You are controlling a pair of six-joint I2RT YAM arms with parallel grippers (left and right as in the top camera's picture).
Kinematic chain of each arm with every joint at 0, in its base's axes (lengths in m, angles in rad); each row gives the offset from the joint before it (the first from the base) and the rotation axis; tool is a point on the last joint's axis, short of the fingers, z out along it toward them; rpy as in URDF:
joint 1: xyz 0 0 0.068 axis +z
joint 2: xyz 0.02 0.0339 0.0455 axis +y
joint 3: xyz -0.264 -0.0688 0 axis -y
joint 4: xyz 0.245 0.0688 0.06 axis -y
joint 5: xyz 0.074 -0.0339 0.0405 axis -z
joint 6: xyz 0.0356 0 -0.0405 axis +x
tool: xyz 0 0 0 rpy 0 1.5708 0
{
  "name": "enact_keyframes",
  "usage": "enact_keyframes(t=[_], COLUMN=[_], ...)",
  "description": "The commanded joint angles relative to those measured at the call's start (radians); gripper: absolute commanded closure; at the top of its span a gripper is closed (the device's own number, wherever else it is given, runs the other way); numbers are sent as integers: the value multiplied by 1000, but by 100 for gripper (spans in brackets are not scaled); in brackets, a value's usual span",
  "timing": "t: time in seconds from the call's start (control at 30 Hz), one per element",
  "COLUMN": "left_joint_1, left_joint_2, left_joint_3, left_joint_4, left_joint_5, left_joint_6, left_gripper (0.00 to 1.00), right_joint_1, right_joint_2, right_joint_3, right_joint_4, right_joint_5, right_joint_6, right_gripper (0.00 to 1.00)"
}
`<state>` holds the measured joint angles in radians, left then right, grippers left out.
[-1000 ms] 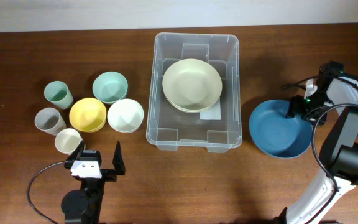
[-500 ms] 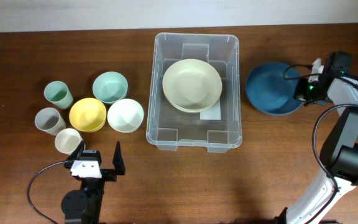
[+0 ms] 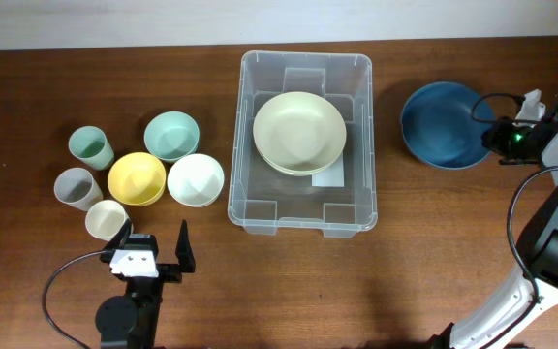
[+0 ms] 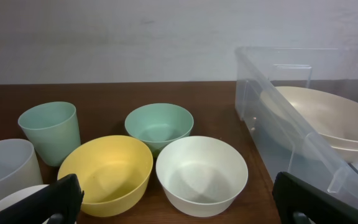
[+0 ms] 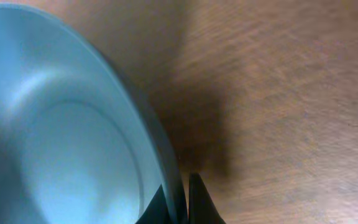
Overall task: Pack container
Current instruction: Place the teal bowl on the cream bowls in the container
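Overhead: the container (image 3: 243, 145) sits in the middle of the tabletop (image 3: 56, 87) holding a cream plate (image 3: 299, 131). At its 3 o'clock the right hand (image 3: 495, 136) pinches the blue bowl (image 3: 444, 126) by the rim, and at 7 o'clock the left hand (image 3: 155, 244) is spread. Left wrist: a white bowl (image 4: 201, 180) at 6, the container at 2. Right wrist: fingers (image 5: 199, 202) pressed on the blue bowl's rim.

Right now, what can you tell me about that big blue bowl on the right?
The blue bowl is wide, shallow and smooth, matte plastic by its look, and empty. It is right of the clear container, outside it. The right gripper pinches its rim, one finger inside and one outside. It looks tilted and lifted off the wooden table, throwing a shadow beneath its edge.
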<state>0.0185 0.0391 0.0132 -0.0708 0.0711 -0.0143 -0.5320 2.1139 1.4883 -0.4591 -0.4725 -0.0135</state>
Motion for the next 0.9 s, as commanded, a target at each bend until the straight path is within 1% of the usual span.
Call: enact_keyframes(t=[0.0, 0.17, 0.3, 0.43, 0.5, 0.57, 0.63, 0.77, 0.87], left_joint_1=[2, 2, 2, 2, 2, 2, 2, 2, 2], left_joint_2=[-5, -5, -5, -5, -5, -5, -5, -5, -5], left_joint_3=[-4, -4, -4, -4, -4, -4, -4, -4, -4], left_joint_4=[-5, -5, -5, -5, -5, -5, -5, -5, -5], left_joint_5=[-4, -4, -4, -4, -4, -4, -4, -4, -4], left_joint_6=[19, 19, 19, 19, 19, 19, 19, 19, 19], left_gripper=[0, 0, 0, 0, 0, 0, 0, 0, 0], right_joint_1=[14, 28, 73, 155, 218, 306, 355, 493, 578], right_joint_2=[-85, -222, -354, -480, -522, -537, -533, -469, -401], right_joint_3=[39, 51, 51, 51, 51, 51, 51, 51, 51], right_joint_4=[2, 4, 12, 34, 40, 40, 37, 28, 29], right_joint_5=[-99, -104, -107, -87, -44, 15, 46, 130, 152], right_joint_6=[-43, -52, -58, -58, -59, -61, -62, -62, -70], right_gripper=[96, 96, 96, 96, 96, 96, 96, 96, 96])
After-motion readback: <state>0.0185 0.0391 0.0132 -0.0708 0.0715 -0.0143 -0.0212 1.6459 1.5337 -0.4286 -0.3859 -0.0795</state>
